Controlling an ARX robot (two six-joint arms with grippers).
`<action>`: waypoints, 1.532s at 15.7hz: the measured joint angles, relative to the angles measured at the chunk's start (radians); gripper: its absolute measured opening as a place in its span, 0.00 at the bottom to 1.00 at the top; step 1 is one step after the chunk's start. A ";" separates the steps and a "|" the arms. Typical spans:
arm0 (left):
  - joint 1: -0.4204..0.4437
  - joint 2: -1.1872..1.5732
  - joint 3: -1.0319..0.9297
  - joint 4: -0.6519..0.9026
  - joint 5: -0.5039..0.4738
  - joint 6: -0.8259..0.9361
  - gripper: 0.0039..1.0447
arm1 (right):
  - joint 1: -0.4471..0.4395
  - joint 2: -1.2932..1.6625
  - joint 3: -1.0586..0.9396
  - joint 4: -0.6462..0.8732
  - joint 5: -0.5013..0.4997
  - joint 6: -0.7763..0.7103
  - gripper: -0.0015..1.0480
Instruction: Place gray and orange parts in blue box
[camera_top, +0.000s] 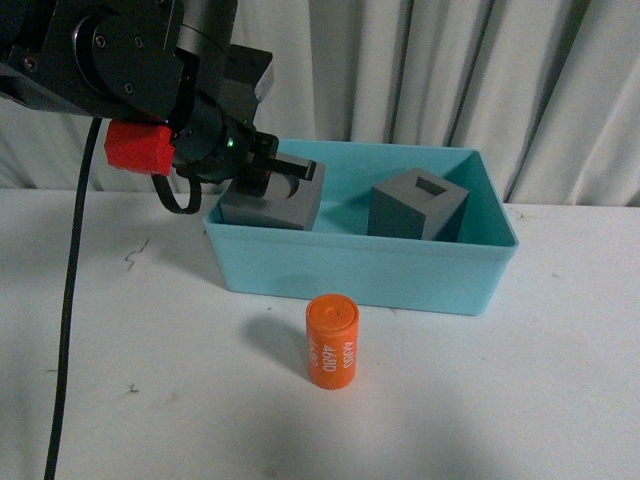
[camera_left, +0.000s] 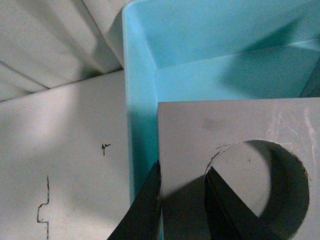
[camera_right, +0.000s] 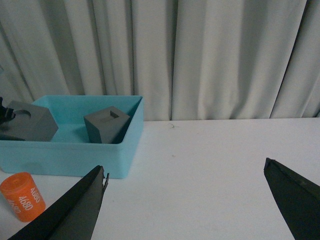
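Left gripper (camera_top: 283, 168) pinches a wall of the round-recess gray cube (camera_top: 268, 205) at the left end of the blue box (camera_top: 360, 270). The square-hole gray cube (camera_top: 418, 205) leans inside the box; the orange cylinder (camera_top: 332, 342) stands just outside its front wall. Right gripper (camera_right: 185, 165) gapes wide, well apart from the box.

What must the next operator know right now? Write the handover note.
Grippers: left gripper shut on the round-hole cube, one finger in its recess, at the left end of the box; right gripper open, empty, over the table.
In the box: square-hole cube, tilted.
Outside: cylinder, upright on the table in front of the box.
Left to do: release the round-hole cube, then box the cylinder.
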 joint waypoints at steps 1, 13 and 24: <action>0.003 0.003 0.003 -0.005 0.000 -0.001 0.18 | 0.000 0.000 0.000 0.000 0.000 0.000 0.94; 0.240 -0.697 -0.528 -0.109 0.342 -0.264 0.94 | 0.000 0.000 0.000 0.000 0.000 0.000 0.94; 0.553 -1.480 -1.338 0.465 0.431 -0.105 0.43 | 0.000 0.000 0.000 0.000 0.000 0.000 0.94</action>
